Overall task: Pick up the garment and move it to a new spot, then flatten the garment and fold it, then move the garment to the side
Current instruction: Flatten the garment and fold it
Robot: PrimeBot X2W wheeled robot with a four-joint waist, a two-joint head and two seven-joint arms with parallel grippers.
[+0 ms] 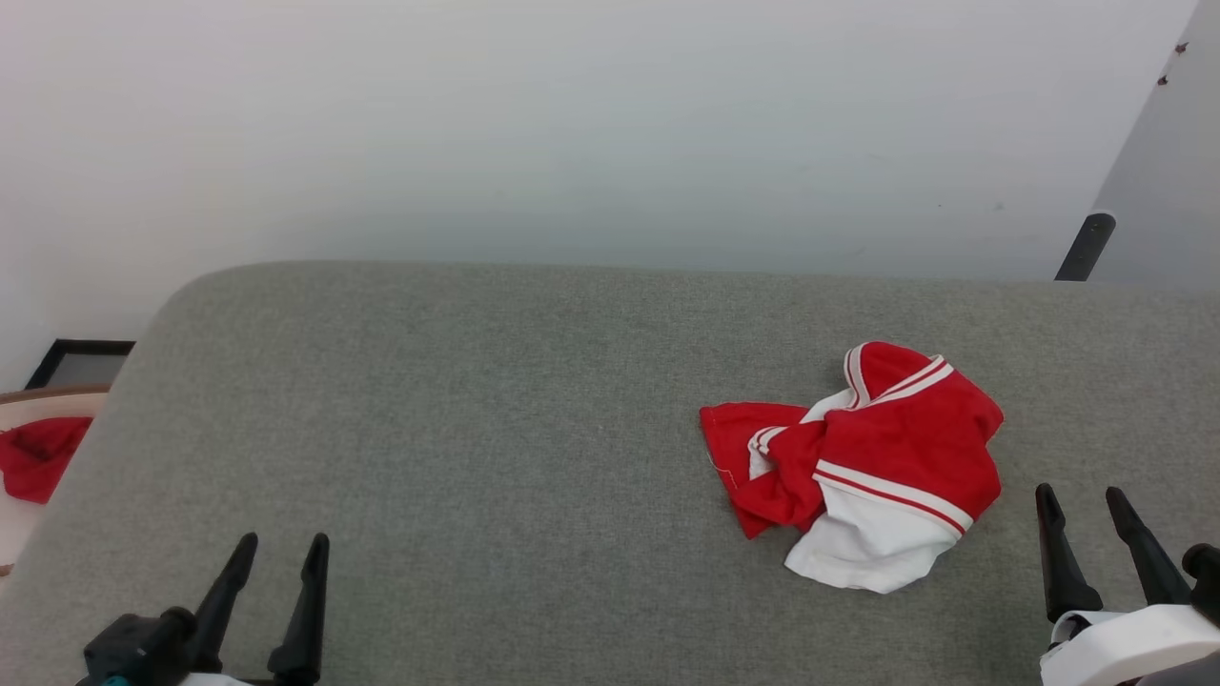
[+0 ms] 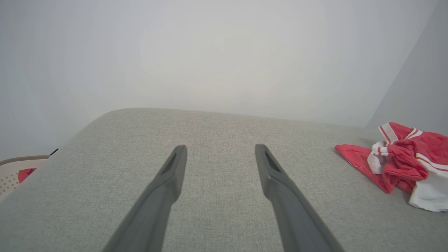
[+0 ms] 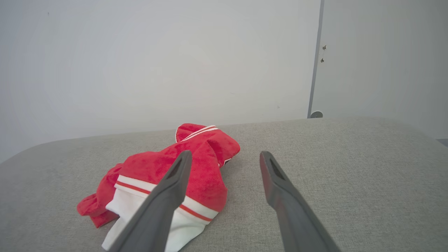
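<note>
Reach left from spread, empty right claw (image 1: 1080, 492) to nearby bunched jersey (image 1: 886, 448); left claw (image 1: 286, 539), spread too, well apart; long axis unclear.

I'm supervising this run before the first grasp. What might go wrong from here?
1. The garment lies crumpled, layers overlapping; the open right end effector near it may pinch several layers or a single edge, hindering flattening.
2. Another red cloth sits off the cushion to its left and might be mistaken for the garment.
</note>
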